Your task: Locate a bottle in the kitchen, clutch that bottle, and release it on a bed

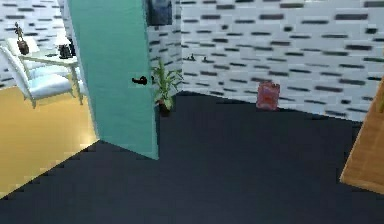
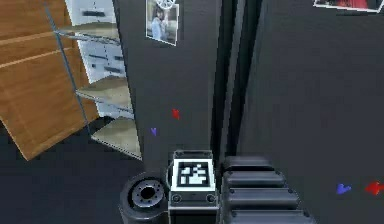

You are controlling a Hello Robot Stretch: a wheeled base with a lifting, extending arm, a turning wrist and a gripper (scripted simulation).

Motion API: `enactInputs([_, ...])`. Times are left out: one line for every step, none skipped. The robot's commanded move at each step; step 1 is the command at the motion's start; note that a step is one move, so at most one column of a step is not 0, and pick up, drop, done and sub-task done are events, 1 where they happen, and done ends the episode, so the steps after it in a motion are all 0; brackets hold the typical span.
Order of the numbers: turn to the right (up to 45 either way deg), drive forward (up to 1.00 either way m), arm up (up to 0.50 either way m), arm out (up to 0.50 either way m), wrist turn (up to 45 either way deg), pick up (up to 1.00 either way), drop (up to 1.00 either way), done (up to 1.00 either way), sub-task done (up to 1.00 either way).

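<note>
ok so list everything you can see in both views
teal open door: one, teal, forward view's left-centre
leafy potted plant: one, green, beside the door's edge
red boxy container: one, red, on dark floor against the patterned wall
white armchair: one, white, beyond the door
brown wooden panel: one, brown, forward view's right edge
metal shelf rack with wooden boards: one, grey and tan, arm side view's left
dark tall cabinet front: one, black, arm side view's middle
photo: one, pale, stuck on that front, top
small magnets: several, red and blue, on that front
arm: one, dark, bottom edge
gripper: one, dark, left of white marker; cannot tell whether it holds anything
</note>
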Motion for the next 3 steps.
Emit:
enactInputs([24.0, 0.0, 0.0, 0.0, 0.0, 0.0, 0.0, 0.0, 0.0])
enactInputs([0.0, 1.0, 0.0, 0.0, 0.0, 0.0, 0.0, 0.0, 0.0])
enactInputs([0.0, 1.0, 0.0, 0.0, 0.0, 0.0, 0.0, 0.0, 0.0])
